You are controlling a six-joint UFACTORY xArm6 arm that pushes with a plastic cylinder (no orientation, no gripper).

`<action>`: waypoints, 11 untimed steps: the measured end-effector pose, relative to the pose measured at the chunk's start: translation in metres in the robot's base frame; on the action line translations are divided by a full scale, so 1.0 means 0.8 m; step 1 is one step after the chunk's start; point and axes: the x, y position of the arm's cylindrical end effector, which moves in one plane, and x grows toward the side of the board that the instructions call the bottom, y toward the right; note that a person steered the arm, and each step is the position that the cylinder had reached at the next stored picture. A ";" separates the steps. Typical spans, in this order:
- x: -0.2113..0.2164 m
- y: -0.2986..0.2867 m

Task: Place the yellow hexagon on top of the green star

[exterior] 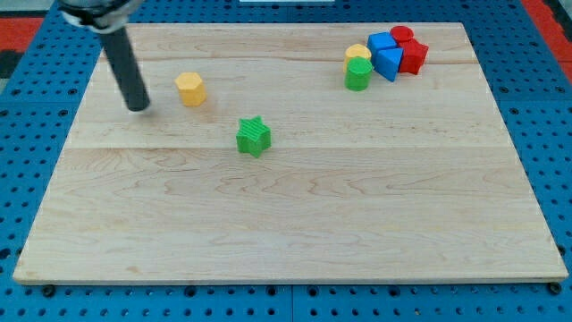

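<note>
The yellow hexagon [190, 88] lies on the wooden board at the upper left. The green star [254, 136] lies below and to the right of it, a short gap apart. My tip [138, 108] rests on the board just left of the yellow hexagon, a small gap away, not touching it. The rod rises up and to the left from there.
A cluster of blocks sits at the view's upper right: a green cylinder-like block [358, 74], a yellow block [358, 54] behind it, two blue blocks [387, 55] and two red blocks [412, 55]. The wooden board [286, 224] lies on a blue perforated table.
</note>
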 end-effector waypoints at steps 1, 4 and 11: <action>-0.051 0.063; 0.001 0.023; 0.029 0.181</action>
